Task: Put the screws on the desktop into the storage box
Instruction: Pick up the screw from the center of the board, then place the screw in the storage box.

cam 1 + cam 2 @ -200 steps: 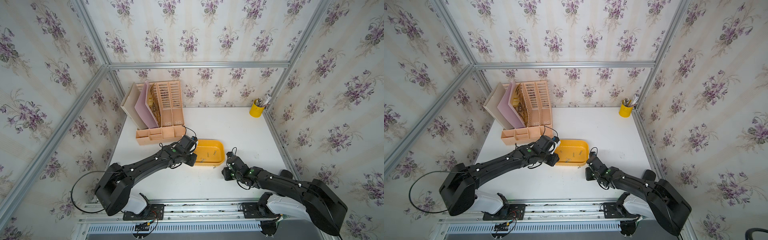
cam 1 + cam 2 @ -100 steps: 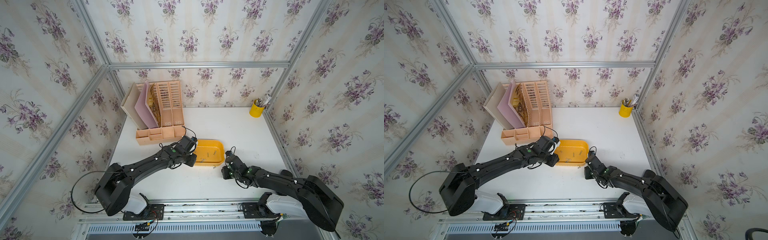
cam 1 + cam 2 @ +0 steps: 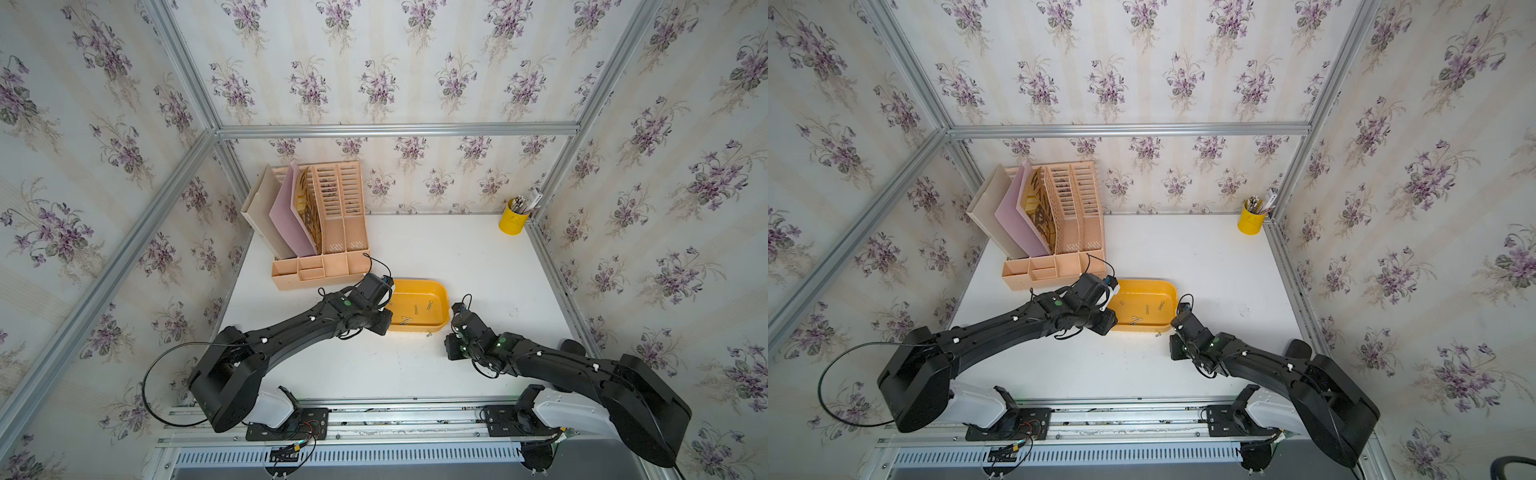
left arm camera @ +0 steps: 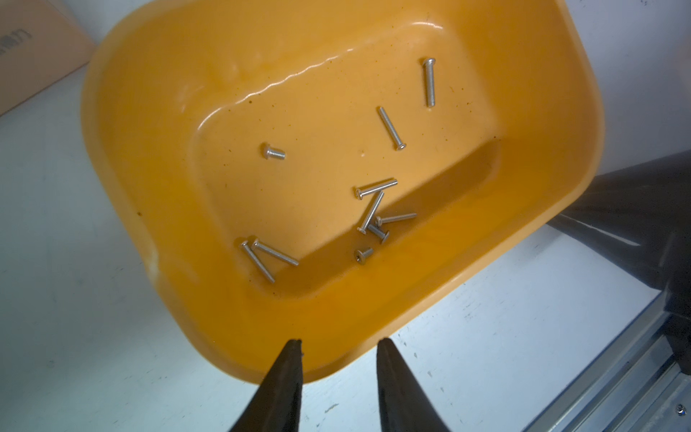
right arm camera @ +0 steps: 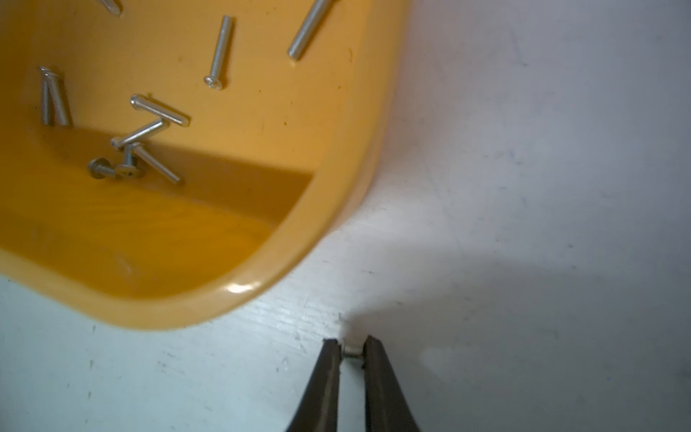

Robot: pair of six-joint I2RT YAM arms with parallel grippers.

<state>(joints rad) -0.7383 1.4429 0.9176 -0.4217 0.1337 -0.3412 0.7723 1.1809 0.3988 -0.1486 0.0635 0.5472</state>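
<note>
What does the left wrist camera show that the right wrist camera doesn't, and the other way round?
Left wrist only: the whole box, the left gripper open at its rim. Right wrist only: the right gripper shut on a small screw on the desktop. Both: the box's floor, loose screws in it, bare desktop.

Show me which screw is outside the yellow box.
The short screw pinched by the right gripper on the desktop; the other screws lie inside the box.

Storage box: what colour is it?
The storage box is yellow-orange, clearest in the left wrist view.
</note>
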